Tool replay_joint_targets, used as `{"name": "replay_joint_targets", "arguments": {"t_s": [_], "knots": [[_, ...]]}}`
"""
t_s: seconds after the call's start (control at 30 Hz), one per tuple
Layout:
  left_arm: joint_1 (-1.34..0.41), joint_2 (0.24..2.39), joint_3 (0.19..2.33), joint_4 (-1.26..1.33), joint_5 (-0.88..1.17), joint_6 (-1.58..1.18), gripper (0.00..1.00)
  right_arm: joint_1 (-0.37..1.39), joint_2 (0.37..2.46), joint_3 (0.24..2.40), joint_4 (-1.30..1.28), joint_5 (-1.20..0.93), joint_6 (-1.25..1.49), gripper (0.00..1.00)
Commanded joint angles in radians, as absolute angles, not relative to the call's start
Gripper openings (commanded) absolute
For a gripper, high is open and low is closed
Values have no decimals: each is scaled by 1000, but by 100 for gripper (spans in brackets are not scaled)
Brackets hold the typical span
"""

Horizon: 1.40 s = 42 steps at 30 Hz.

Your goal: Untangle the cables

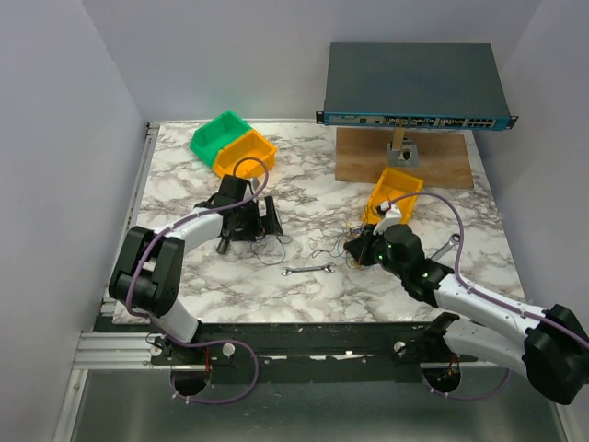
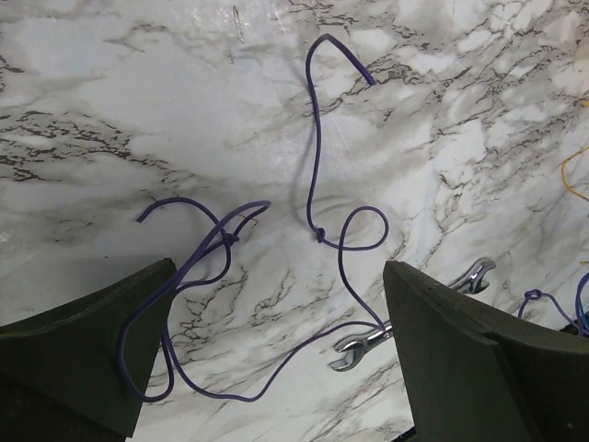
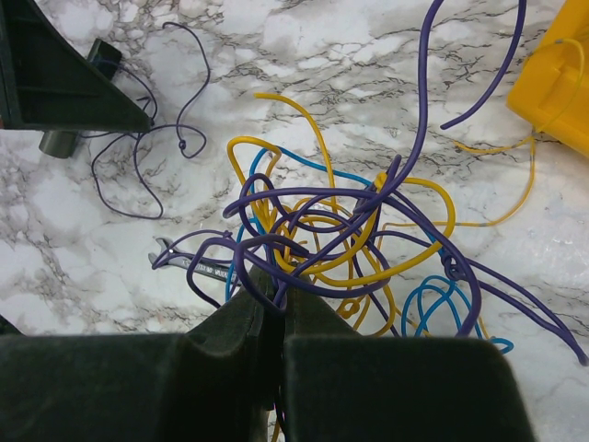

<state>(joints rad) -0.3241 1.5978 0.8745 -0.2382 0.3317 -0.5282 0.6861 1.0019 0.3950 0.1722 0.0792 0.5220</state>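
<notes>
Two groups of cable: a loose purple cable [image 2: 316, 166] lying by itself on the marble surface, and a tangle [image 3: 350, 239] of purple, yellow and blue cables well apart from it, toward the right arm. The left fingers [image 2: 92, 350] are spread wide and hold nothing. The loose cable lies flat below and between them, with its long run stretching away from the fingertips and its lower loops curling back under the gap. The right fingers [image 3: 386, 387] are pressed together, pinching a purple strand [image 3: 272, 276] at the near edge of the tangle. The rest of the knot hangs from them, raised off the surface. The right arm is clearly nearer the tangle; the left would have to reach across to it. A silver wrench [image 1: 308, 271] lies between the two groups: in the left wrist view a bend of the loose cable runs up to it, and in the right wrist view its head pokes out beside the tangle's left edge. A yellow bin [image 3: 561, 83] stands just beyond the tangle, and one thin yellow cable trails toward it. Judgement: the knot is dense, so any pull on the pinched strand may drag the whole bundle, and possibly the wrench, unless something anchors the other side.
</notes>
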Motion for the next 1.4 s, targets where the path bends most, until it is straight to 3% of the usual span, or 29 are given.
{"name": "replay_joint_targets", "arguments": {"t_s": [0.0, 0.4, 0.6, 0.8, 1.03, 1.37], "knots": [[-338, 1634, 914, -244, 362, -531, 99, 686, 996, 403, 198, 56, 507, 1], [-491, 1699, 1059, -505, 9, -495, 94, 685, 1003, 410, 199, 57, 511, 1], [-552, 1753, 1085, -550, -99, -519, 85, 685, 997, 410, 193, 58, 511, 1], [-600, 1807, 1101, -567, -156, -540, 65, 685, 991, 409, 192, 58, 514, 1], [-576, 1741, 1102, -576, -145, -512, 2, 685, 973, 407, 182, 63, 515, 1], [-394, 1547, 1193, -672, -112, -416, 0, 686, 987, 401, 194, 51, 513, 1]]}}
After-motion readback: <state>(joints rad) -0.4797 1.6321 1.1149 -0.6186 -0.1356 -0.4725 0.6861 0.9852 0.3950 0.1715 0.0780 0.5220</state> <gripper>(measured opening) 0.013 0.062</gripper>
